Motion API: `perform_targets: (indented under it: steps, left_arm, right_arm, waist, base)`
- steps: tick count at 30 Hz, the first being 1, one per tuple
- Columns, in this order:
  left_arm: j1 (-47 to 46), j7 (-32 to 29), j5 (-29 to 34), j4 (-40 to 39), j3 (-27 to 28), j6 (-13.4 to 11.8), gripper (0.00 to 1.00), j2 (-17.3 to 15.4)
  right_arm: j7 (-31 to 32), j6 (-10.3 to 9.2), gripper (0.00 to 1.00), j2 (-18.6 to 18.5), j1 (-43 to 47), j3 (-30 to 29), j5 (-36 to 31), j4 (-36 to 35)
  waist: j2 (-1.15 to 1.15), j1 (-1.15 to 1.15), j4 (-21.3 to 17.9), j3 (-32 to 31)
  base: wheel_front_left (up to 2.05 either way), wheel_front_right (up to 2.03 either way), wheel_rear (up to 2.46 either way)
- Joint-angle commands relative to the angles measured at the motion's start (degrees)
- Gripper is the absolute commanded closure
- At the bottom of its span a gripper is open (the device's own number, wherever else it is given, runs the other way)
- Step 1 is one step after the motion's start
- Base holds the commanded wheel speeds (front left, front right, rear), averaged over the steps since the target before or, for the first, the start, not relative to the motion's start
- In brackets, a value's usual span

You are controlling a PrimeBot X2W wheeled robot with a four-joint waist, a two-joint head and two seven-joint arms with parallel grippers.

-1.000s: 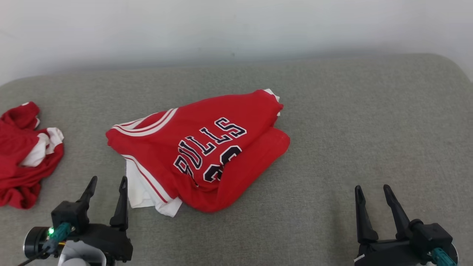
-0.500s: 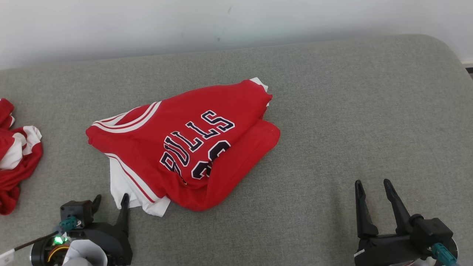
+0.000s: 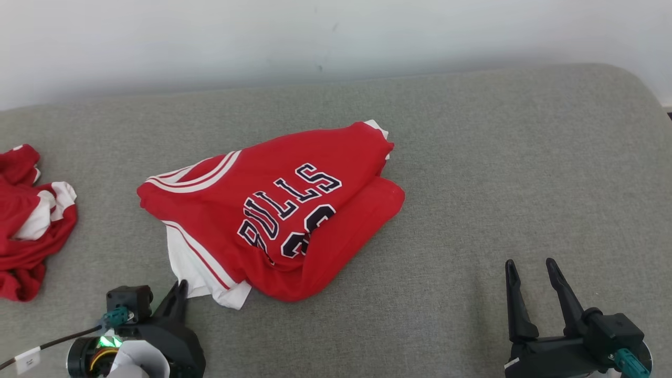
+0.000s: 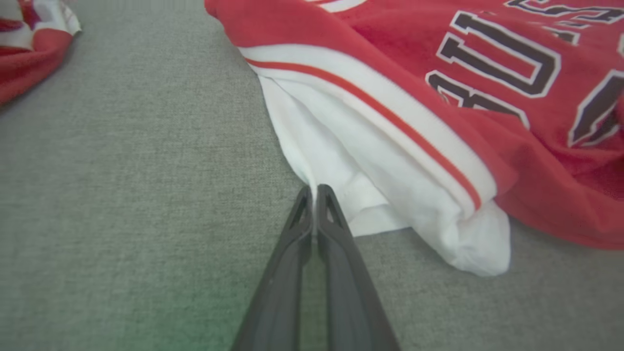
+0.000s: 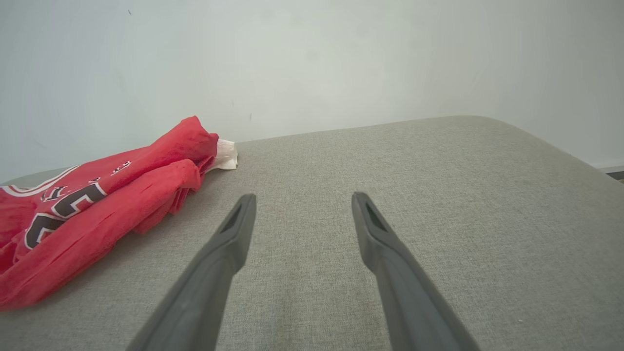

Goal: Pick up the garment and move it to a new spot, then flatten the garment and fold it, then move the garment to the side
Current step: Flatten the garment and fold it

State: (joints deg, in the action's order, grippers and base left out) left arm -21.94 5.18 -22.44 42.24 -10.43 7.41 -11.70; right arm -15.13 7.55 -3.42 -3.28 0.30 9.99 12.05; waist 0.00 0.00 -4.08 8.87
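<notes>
The garment (image 3: pixel 273 210) is a red jersey with dark lettering and white trim, lying crumpled in the middle of the grey cushion (image 3: pixel 499 157). Its white lower edge (image 4: pixel 341 161) points toward my left gripper (image 3: pixel 180 287). In the left wrist view that gripper (image 4: pixel 314 187) is shut, its tips pinching the rim of the white fabric, which creases into them. My right gripper (image 3: pixel 530 265) hovers open over bare cushion at the lower right, well away from the jersey (image 5: pixel 97 204). In the right wrist view its fingers (image 5: pixel 234 229) stand wide apart with nothing between them.
A second red and white garment (image 3: pixel 26 226) lies bunched at the far left; its corner appears in the left wrist view (image 4: pixel 29 39). A pale wall (image 3: pixel 336 37) runs behind the cushion. The cushion's rounded edge drops off at the right (image 3: pixel 651 94).
The left gripper has dropped lower and reached the jersey's white edge, then shut from wide open. The head camera has shifted a little. The right gripper stays open in place.
</notes>
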Motion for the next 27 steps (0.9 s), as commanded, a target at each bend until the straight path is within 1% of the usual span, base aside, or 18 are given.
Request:
perform_targets:
  steps: [1, 5, 9, 13, 14, 16, 18, 20, 23, 24, 26, 27]
  left_arm:
    - [-0.1, 0.7, 0.1, -1.0, -0.4, 0.0, 1.00, -0.5]
    - [1.3, 1.2, -0.1, -4.0, -0.2, -0.7, 1.00, -0.7]
    - [5.0, 0.1, -0.5, -10.5, -0.1, -2.2, 1.00, -0.4]
    - [11.0, -2.4, -1.1, -18.1, 0.1, -4.5, 1.00, -0.6]
    - [14.5, -3.8, -1.3, -22.2, 0.1, -6.0, 1.00, -0.3]
    - [18.1, -4.9, -2.0, -26.0, 0.5, -7.3, 1.00, 0.0]
    - [21.2, -5.9, -3.0, -28.7, 0.7, -8.2, 1.00, 0.4]
    - [23.5, -6.6, -2.8, -30.4, 0.7, -9.1, 1.00, 0.1]
    - [25.4, -6.7, -3.6, -31.9, 0.8, -9.7, 1.00, 0.6]
    - [25.6, -6.4, -3.4, -32.0, 0.8, -9.9, 0.76, 0.6]
    - [25.5, -5.0, -2.6, -32.0, 0.7, -10.0, 0.00, 0.4]
    - [25.4, -4.1, -2.8, -31.9, 1.0, -9.9, 0.00, 0.6]
  right_arm:
    - [0.0, -0.13, 0.00, -0.2, 0.7, -0.2, -0.3, -0.1]
    - [0.0, -0.13, 0.00, -0.1, 1.5, -0.7, -0.2, -0.1]
    - [0.0, -0.13, 0.00, 0.1, 2.6, -1.1, 0.0, -0.3]
    - [0.0, -0.13, 0.00, 0.2, 3.3, -1.8, 0.1, -0.5]
    - [0.0, -0.13, 0.00, 0.3, 3.4, -2.2, 0.1, -0.7]
    - [0.0, -0.13, 0.00, 0.3, 3.6, -2.3, 0.2, -0.8]
    - [0.0, -0.13, 0.00, 0.3, 3.6, -2.4, 0.1, -0.9]
    - [0.0, -0.13, 0.00, 0.4, 3.7, -2.3, 0.1, -0.7]
    - [0.0, -0.13, 0.00, 0.4, 3.7, -2.3, 0.0, -0.5]
    - [0.0, -0.13, 0.00, 0.4, 3.7, -2.2, -0.1, -0.4]
    - [0.0, -0.13, 0.00, 0.4, 3.5, -1.9, -0.2, -0.2]
    - [0.0, -0.13, 0.00, 0.4, 3.5, -1.8, -0.3, -0.1]
  waist:
    - [0.00, 0.00, 1.0, -1.1]
    - [0.00, 0.00, 2.2, -2.5]
    - [0.00, 0.00, 4.0, -3.8]
    - [0.00, 0.00, 5.6, -4.3]
    - [0.00, 0.00, 6.3, -4.3]
    - [0.00, 0.00, 6.9, -4.2]
    - [0.00, 0.00, 7.4, -4.2]
    - [0.00, 0.00, 7.8, -4.2]
    - [0.00, 0.00, 8.3, -4.5]
    - [0.00, 0.00, 8.4, -4.6]
    - [0.00, 0.00, 8.4, -4.9]
    - [0.00, 0.00, 8.4, -5.2]
  base:
    - [0.00, 0.00, 0.00]
    - [0.00, 0.00, 0.00]
    - [0.00, 0.00, 0.00]
    - [0.00, 0.00, 0.00]
    - [0.00, 0.00, 0.00]
    - [0.00, 0.00, 0.00]
    - [0.00, 0.00, 0.00]
    - [0.00, 0.00, 0.00]
    - [0.00, 0.00, 0.00]
    - [0.00, 0.00, 0.00]
    - [0.00, 0.00, 0.00]
    - [0.00, 0.00, 0.00]
